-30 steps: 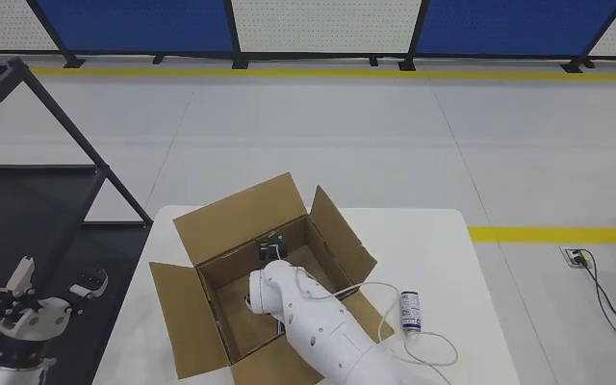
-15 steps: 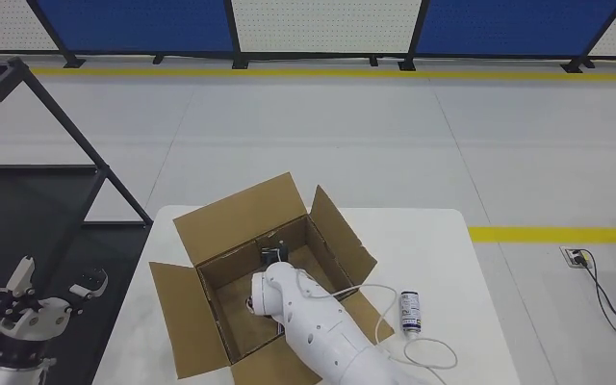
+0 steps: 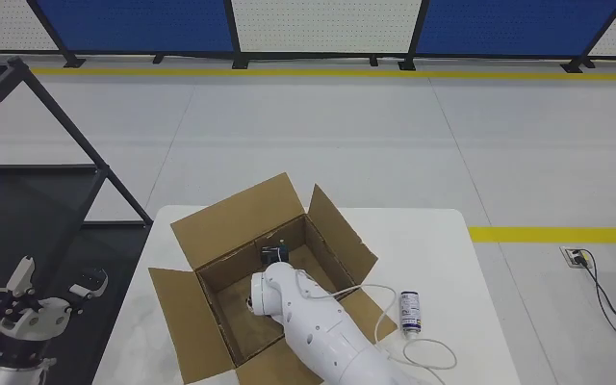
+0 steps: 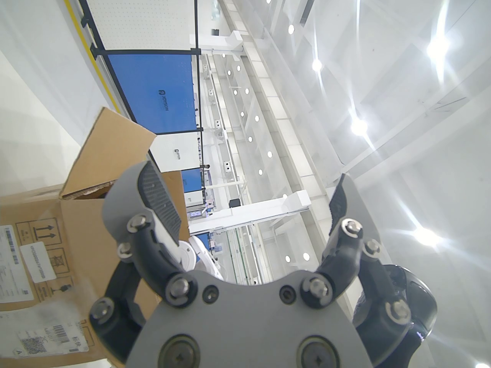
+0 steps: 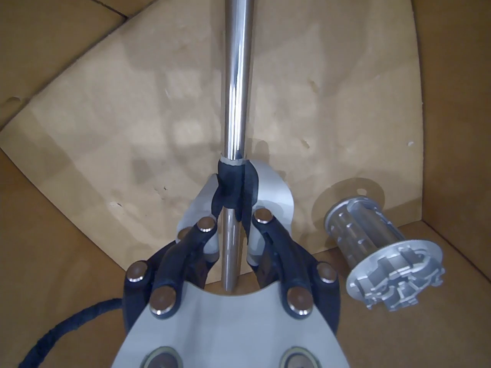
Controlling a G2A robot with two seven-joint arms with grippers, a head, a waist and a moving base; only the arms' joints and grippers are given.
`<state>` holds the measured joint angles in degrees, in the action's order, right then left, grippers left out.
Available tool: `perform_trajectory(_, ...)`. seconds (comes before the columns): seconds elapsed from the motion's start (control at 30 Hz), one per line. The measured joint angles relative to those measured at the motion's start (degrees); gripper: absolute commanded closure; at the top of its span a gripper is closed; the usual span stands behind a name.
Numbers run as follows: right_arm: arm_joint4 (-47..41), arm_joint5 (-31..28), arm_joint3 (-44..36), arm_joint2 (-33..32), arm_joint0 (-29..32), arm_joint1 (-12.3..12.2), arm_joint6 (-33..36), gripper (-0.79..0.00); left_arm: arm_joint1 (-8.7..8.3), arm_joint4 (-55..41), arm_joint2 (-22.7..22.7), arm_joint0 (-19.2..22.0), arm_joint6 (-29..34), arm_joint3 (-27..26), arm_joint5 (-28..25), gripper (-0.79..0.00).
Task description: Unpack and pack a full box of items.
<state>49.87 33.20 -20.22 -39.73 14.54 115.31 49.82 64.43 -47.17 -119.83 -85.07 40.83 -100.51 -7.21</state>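
One steel rod (image 5: pixel 236 78) juts past the right gripper (image 5: pixel 232 190) — clamped tight on it — inside the box (image 5: pixel 115 97).

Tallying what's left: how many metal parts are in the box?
2: a steel rod clamped in the right gripper, and a flanged metal spool lying in the box beside it. The arm may hide others.

In the left wrist view, the side of the box (image 4: pixel 82 239) carries a printed pair of upward arrows (image 4: pixel 46 231) with more handling symbols beneath. It also has a white strip label (image 4: pixel 36 260) bearing a code, and a white sticker (image 4: pixel 42 340) with a barcode and a square code. A white panel (image 4: pixel 126 9) and a blue panel (image 4: pixel 153 93) each bear a short logo word. At the lower right of the top view, the can (image 3: pixel 411 313) has a label too small to read.
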Motion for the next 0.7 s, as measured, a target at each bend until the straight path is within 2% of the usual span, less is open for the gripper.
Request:
perform_trajectory(0.23, -0.50, 0.32, -2.63, -1.92, -0.55, -0.63, -1.73, 0.000, 0.00, 0.00, 0.00, 0.00, 0.00, 0.00, 0.00, -0.785)
perform_trajectory(0.43, 0.86, 0.64, -8.91, -4.81, 1.14, -2.92, -2.93, 0.000, 0.00, 0.00, 0.00, 0.00, 0.00, 0.00, 0.00, -0.785)
perform_trajectory(0.53, 3.13, 1.54, -15.01, -6.86, 3.84, -4.94, -2.55, 0.000, 0.00, 0.00, 0.00, 0.00, 0.00, 0.00, 0.00, -0.785)
perform_trajectory(0.7, 10.83, 3.12, -31.82, -11.59, 12.73, -9.51, 1.36, 0.000, 0.00, 0.00, 0.00, 0.00, 0.00, 0.00, 0.00, -0.785)
